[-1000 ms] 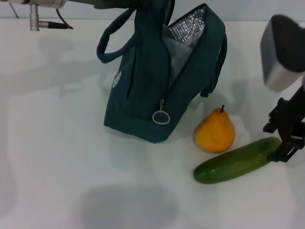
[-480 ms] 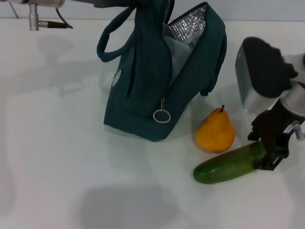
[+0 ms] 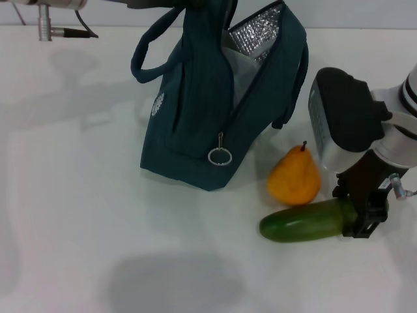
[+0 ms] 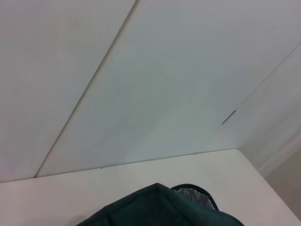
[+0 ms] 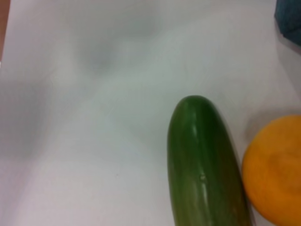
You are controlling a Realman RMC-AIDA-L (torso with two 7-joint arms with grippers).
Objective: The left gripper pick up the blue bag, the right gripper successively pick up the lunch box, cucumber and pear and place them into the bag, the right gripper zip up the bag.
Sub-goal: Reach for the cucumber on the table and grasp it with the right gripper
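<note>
The blue bag stands tilted at the back of the table with its foil-lined mouth open, and its top edge shows in the left wrist view. My left gripper holds the bag by its top at the picture's upper edge. A pale clear surface inside the mouth may be the lunch box. The pear sits upright just right of the bag. In front of it lies the cucumber, also close in the right wrist view. My right gripper is open, its fingers straddling the cucumber's right end.
The zipper's ring pull hangs on the bag's front side. One loop handle droops to the left. A metal fitting with a cable hangs from my left arm at the back left. In the right wrist view the pear nearly touches the cucumber.
My right gripper moved left and down along the cucumber, from its tip to over its right end. The cucumber turned more level and shifted slightly left. The bag and pear stayed put.
</note>
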